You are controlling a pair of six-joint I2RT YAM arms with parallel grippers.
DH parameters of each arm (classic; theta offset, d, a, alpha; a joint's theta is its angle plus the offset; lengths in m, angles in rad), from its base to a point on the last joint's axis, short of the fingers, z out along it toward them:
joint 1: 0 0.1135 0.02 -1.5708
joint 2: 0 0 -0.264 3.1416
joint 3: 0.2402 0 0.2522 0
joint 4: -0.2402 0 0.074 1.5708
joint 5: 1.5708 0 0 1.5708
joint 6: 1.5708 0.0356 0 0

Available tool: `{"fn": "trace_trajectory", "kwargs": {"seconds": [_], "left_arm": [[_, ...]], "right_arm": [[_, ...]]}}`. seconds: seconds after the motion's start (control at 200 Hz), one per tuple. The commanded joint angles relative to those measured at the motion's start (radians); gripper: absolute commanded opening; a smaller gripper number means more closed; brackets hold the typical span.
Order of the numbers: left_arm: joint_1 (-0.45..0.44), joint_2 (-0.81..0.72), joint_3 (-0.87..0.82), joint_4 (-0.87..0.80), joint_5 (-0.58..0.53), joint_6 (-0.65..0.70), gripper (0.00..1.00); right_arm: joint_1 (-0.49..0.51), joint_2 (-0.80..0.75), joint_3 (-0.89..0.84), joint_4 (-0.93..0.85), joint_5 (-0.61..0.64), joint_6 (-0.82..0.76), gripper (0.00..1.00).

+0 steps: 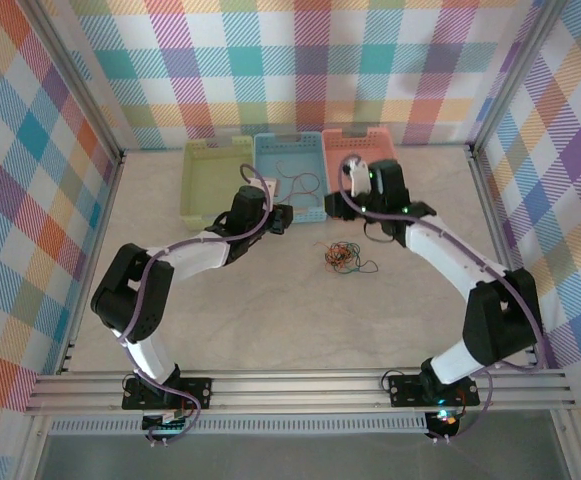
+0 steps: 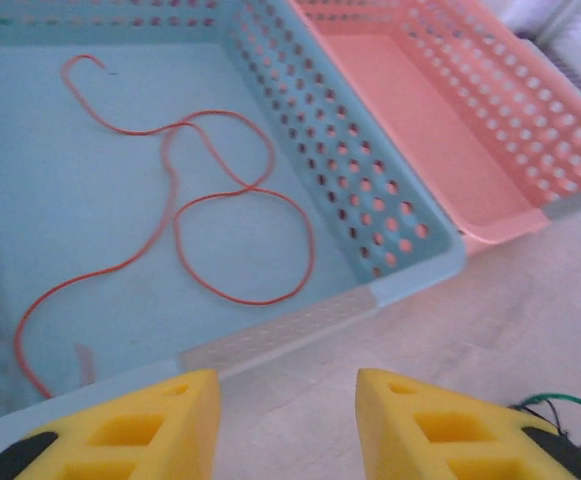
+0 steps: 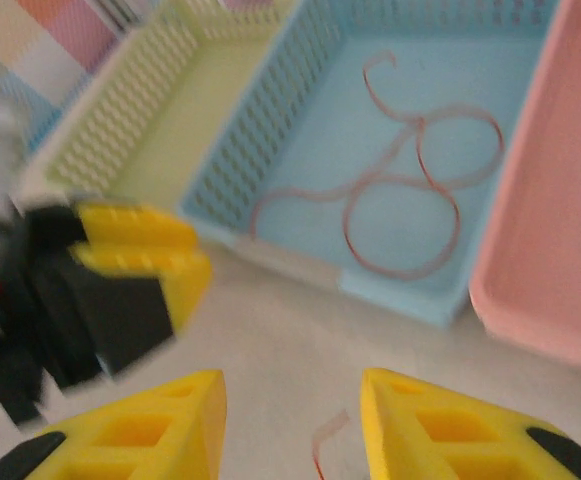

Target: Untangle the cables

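Red, orange, green and black cables (image 1: 342,257): one small tangled knot, lying on the bare table (image 1: 270,320) near its middle, in front of the baskets and between the two arms. One green strand trails out to the knot's right. The knot's edge also shows at the lower right of the left wrist view.

Red wire (image 2: 245,188): a single loose strand, curled in open loops on the floor of the blue basket (image 2: 370,215), apart from the knot.

Baskets: three perforated plastic ones in a row at the far edge of the table, namely a yellow-green basket (image 1: 213,180) on the left, the blue one in the middle, and a pink basket (image 2: 530,160) on the right. They stand side by side, touching or nearly so.

Left gripper (image 2: 288,395): yellow fingers spread apart with nothing between them, hovering just before the blue basket's near rim.

Right gripper (image 3: 290,395): yellow fingers likewise parted, above the table in front of the blue and pink baskets. A short reddish strand (image 3: 322,440) lies below the gap; the blur hides whether it touches a finger.

Surround: checked cloth walls (image 1: 30,200) in many colours.
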Motion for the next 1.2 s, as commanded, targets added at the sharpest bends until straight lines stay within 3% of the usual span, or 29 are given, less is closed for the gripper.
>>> {"fn": "trace_trajectory", "kwargs": {"seconds": [0.0,0.385,0.505,0.805,1.035,1.195], "left_arm": [[-0.008,0.016,0.042,0.014,0.101,0.035,0.42],[-0.011,0.03,0.06,-0.002,0.126,0.042,0.45],[-0.011,0.034,0.067,-0.007,0.141,0.044,0.45],[-0.021,0.065,0.098,-0.026,0.22,0.05,0.45],[-0.03,0.09,0.131,-0.052,0.281,0.068,0.45],[-0.041,0.098,0.141,-0.052,0.317,0.082,0.46]], "right_arm": [[0.001,-0.031,-0.157,0.12,0.054,-0.098,0.42],[0.001,0.01,-0.238,0.134,0.107,-0.151,0.45],[0.001,0.036,-0.227,0.134,0.104,-0.152,0.35],[0.002,0.039,-0.249,0.158,0.117,-0.125,0.21],[0.0,0.02,-0.263,0.204,0.146,-0.08,0.0],[-0.017,-0.035,-0.229,0.185,0.084,0.041,0.0]]}}
